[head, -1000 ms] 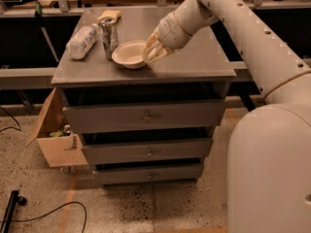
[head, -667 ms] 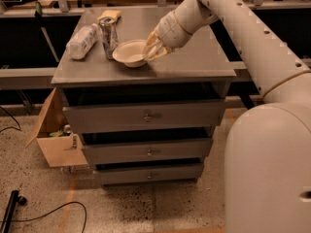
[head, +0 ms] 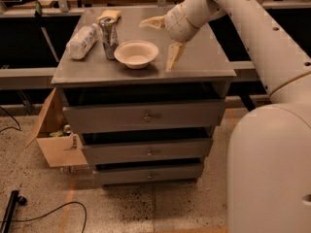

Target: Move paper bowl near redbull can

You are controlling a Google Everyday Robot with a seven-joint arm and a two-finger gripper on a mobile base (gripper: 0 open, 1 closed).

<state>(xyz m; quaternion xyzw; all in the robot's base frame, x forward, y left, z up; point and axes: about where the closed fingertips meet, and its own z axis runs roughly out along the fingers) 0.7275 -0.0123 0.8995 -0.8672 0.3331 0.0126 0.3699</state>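
End effector (head: 163, 39) beside paper bowl (head: 136, 53)

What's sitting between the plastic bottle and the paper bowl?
The redbull can, in the camera view. The tool hangs open just right of the paper bowl.

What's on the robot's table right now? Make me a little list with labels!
tool: open, holding nothing, just right of the paper bowl
paper bowl: upright on the grey cabinet top, close to the redbull can
redbull can: standing just left of the bowl
plastic bottle: lying on its side, left of the can
yellow thing: behind the can, cannot tell what
cardboard box: on the floor, left of the drawers
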